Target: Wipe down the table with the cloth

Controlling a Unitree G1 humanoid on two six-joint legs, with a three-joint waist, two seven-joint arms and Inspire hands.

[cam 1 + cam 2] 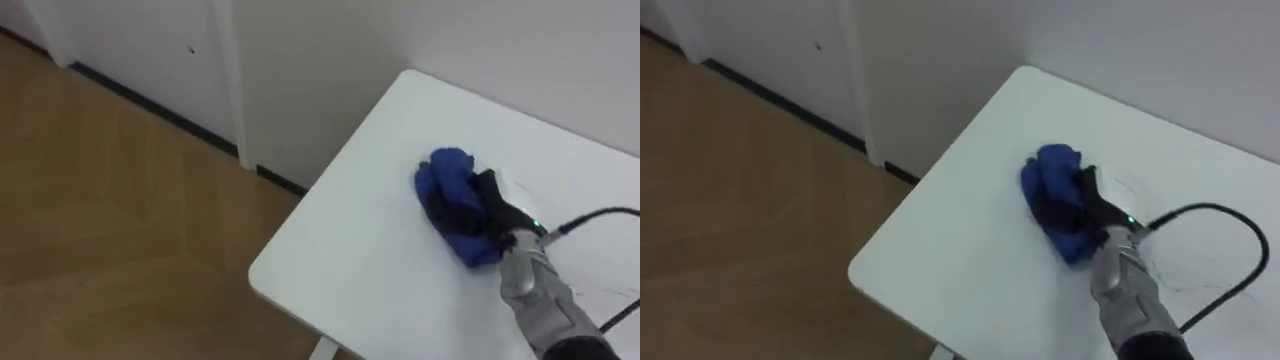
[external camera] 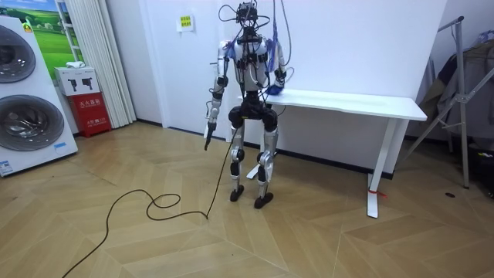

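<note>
Right hand [image 1: 478, 208]: dark fingers are curled down into a blue cloth and clamped on it, pressing it to the tabletop. The grey forearm comes in from the lower right.
Blue cloth [image 1: 447, 170]: it lies under and around that hand. It is a bright blue rag, bunched into a thick, crumpled lump with deep folds, not spread flat. Most of it pokes out past the fingertips, ahead and to the left of the hand, and a smaller part shows back by the wrist.
Table [image 1: 360, 260]: a smooth white top, and the cloth rests directly on it.
Edges: left of the hand, the table's short end edge runs from near to far. Ahead of the hand is the long far edge. The two meet in a rounded corner ahead and to the left. The cloth sits inside both edges and touches neither.
Open room: bare white tabletop lies to the left of the hand and back toward the robot. In the room view the top also runs on a long way to the hand's right.
Wall [image 1: 320, 90]: plain white, just beyond the far edge, ahead of the hand.
Floor [image 1: 110, 220]: wood, down past the end edge on the hand's left.
Left hand [image 2: 208, 131]: it hangs at the robot's side below table height — away from the table, across the body from the working hand. I cannot tell how its fingers are set.
Stance: the robot stands upright at the table's end, facing the wall.
</note>
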